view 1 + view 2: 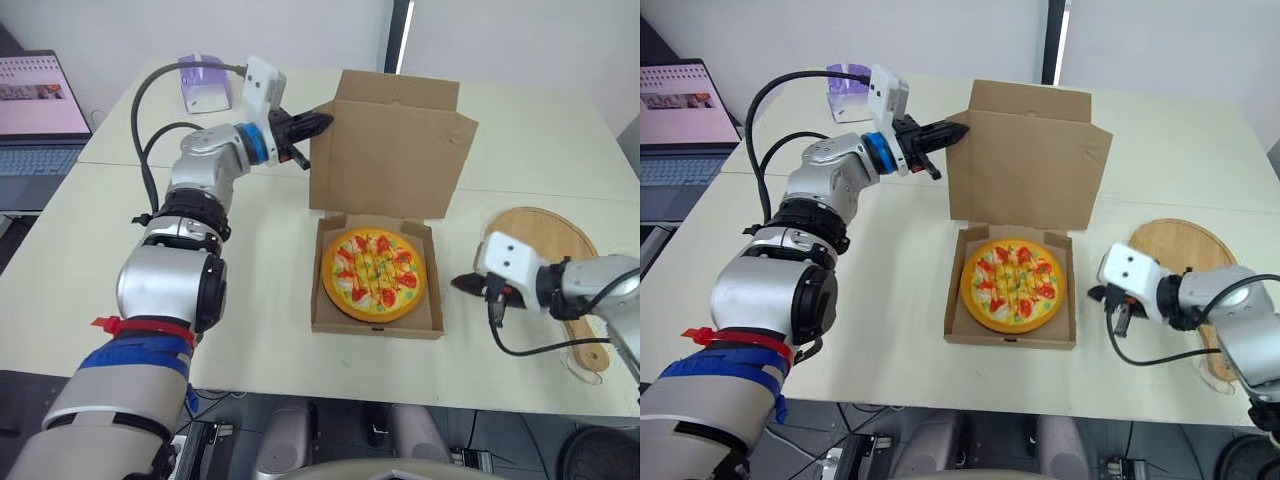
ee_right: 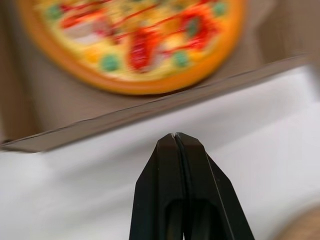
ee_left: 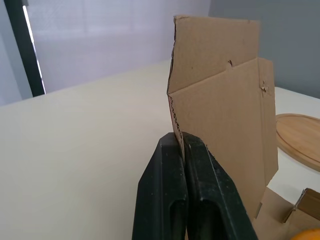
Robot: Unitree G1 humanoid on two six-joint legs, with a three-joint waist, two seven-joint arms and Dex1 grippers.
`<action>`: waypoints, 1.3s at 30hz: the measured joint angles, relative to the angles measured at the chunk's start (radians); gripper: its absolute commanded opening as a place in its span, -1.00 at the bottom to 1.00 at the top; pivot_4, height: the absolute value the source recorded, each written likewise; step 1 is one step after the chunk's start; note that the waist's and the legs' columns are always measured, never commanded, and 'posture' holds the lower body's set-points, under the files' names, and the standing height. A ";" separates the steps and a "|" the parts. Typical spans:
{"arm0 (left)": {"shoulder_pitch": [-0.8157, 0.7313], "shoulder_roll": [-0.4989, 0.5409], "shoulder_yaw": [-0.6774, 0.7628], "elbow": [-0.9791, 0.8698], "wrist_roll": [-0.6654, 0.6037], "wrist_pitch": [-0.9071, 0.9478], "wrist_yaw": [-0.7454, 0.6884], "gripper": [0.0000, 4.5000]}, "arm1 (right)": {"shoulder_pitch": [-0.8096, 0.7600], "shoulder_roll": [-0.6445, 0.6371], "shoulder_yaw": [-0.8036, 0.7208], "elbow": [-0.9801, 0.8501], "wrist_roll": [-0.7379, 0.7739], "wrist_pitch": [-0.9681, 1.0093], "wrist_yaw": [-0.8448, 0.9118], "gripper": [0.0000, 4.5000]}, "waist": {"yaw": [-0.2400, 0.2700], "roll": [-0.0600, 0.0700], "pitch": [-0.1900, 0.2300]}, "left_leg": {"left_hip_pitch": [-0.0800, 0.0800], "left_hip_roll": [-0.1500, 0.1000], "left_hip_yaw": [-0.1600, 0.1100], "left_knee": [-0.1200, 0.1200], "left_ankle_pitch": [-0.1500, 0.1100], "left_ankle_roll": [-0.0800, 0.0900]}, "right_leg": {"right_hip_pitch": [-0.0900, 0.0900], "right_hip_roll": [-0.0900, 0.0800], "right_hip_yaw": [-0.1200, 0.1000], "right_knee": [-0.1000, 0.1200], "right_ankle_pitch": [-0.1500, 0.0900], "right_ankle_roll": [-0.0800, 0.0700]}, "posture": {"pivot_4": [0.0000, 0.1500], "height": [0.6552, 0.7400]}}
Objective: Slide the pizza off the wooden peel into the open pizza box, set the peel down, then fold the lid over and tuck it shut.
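The pizza [image 1: 376,272] lies flat inside the open cardboard box [image 1: 322,305] at the table's middle. The lid [image 1: 390,150] stands upright behind it. My left gripper [image 1: 322,123] is at the lid's left side flap, shut on the flap's edge; in the left wrist view the cardboard edge [image 3: 172,110] runs down into the closed fingertips [image 3: 175,142]. The wooden peel [image 1: 545,235] lies bare on the table to the right. My right gripper [image 1: 463,283] hovers low beside the box's front right corner, shut and holding nothing, pointing at the box wall [image 2: 150,112].
A laptop [image 1: 40,110] sits at the far left. A small purple and white container [image 1: 205,85] stands at the back left. The table's front edge runs just below the box.
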State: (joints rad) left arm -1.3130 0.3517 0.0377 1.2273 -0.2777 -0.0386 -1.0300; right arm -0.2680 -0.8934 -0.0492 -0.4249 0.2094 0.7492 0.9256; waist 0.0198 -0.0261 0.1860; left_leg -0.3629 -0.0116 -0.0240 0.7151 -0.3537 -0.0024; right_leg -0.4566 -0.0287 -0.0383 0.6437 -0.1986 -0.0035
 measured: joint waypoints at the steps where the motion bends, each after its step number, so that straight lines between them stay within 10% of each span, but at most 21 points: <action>1: -0.004 -0.006 0.009 0.000 0.003 -0.010 -0.009 -1.00 | -0.039 0.039 -0.030 0.032 0.013 0.010 -0.035 -0.44 | -0.002 0.000 0.000 | 0.000 0.000 0.000 0.000 0.000 0.000 | 0.000 0.000 0.000 0.000 0.000 0.000 | 1.00 0.51; 10: -0.006 -0.012 0.043 -0.028 0.016 -0.035 -0.098 -1.00 | -0.323 0.138 -0.185 0.229 0.110 0.077 -0.210 0.98 | -0.003 0.000 0.000 | 0.000 0.000 -0.001 -0.001 0.000 0.001 | -0.001 0.001 0.000 0.001 0.000 0.000 | 1.00 0.51; 17: 0.002 -0.012 0.049 -0.047 0.023 -0.035 -0.113 -1.00 | -0.443 0.206 -0.163 0.368 0.149 0.077 -0.232 0.98 | -0.004 0.001 0.000 | 0.000 0.001 0.000 -0.001 -0.001 0.002 | -0.001 0.001 0.000 0.001 0.000 0.000 | 1.00 0.51; 31: 0.017 -0.013 0.058 -0.061 0.029 -0.035 -0.117 -1.00 | -0.500 0.228 -0.155 0.447 0.170 0.069 -0.238 -0.99 | -0.007 0.001 0.000 | -0.001 0.001 0.000 0.000 -0.001 0.002 | -0.001 0.001 0.001 0.002 0.000 0.000 | 1.00 0.51; 39: 0.034 -0.020 0.057 -0.131 0.033 -0.005 -0.101 -1.00 | -0.478 0.223 -0.160 0.365 0.173 0.111 -0.297 -0.99 | -0.007 0.001 0.000 | -0.001 0.001 0.000 0.000 -0.001 0.002 | -0.002 0.001 0.001 0.002 0.000 -0.001 | 1.00 0.51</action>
State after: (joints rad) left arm -1.2793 0.3320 0.0945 1.0960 -0.2452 -0.0436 -1.1307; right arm -0.7460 -0.6706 -0.2093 -0.0602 0.3820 0.8602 0.6287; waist 0.0127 -0.0252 0.1858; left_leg -0.3637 -0.0110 -0.0238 0.7148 -0.3543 -0.0007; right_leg -0.4582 -0.0277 -0.0369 0.6461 -0.1984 -0.0040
